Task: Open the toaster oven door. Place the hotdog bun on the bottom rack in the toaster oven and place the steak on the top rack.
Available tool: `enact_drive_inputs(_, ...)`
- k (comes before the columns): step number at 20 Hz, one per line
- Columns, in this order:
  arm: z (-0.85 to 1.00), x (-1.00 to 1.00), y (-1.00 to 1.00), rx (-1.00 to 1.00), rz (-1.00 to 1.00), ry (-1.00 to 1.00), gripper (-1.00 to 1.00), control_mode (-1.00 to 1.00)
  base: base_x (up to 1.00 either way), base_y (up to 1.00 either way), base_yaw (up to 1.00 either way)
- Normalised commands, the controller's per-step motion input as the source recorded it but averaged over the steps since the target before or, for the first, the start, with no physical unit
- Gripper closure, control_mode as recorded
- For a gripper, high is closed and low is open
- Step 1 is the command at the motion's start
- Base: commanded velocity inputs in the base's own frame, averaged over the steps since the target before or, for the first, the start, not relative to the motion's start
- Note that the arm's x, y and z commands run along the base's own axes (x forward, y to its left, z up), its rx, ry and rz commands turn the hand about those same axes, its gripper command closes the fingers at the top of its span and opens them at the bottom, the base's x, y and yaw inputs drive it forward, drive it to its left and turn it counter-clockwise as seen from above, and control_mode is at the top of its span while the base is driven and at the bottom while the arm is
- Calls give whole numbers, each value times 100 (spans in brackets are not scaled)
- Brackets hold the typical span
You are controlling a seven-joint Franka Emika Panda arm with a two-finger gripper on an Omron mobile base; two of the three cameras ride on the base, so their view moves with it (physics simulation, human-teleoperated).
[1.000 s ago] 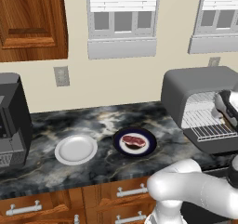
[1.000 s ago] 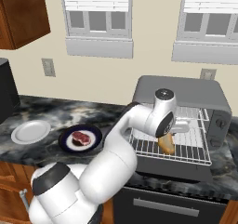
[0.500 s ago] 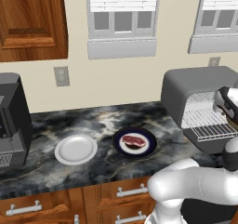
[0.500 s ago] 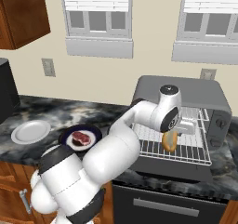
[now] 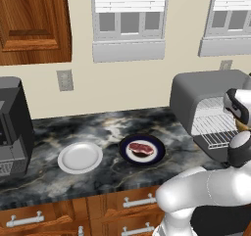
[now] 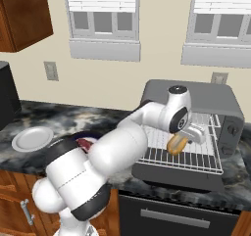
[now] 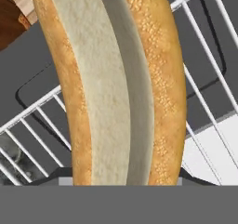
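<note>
The step in hand looks like the bun placement: the gripper [image 6: 182, 138] is clamped on the hotdog bun [image 6: 177, 144], its jaws spread fairly wide around the roll, and holds it just above the pulled-out bottom rack [image 6: 188, 154] at the mouth of the toaster oven [image 6: 196, 94], whose toaster oven door [image 6: 171, 173] lies folded down. The steak [image 5: 140, 149] sits on its dark plate [image 5: 158, 153] to the left of the toaster oven. Next, I judge, the bun must be lowered onto those wires and let go before 1 trip back for the steak.
</note>
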Motion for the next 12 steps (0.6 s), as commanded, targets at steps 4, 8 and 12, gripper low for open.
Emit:
enact_drive_inputs(4, -2, 0, -6, 10, -37, -1, 100, -100, 0, 0, 0)
enact_drive_inputs(8, -2, 0, -11, 10, -37, -3, 100, -100, 0, 0, 0)
enact_drive_inputs(12, -1, 0, -3, 10, -34, -6, 100, -100, 0, 0, 0)
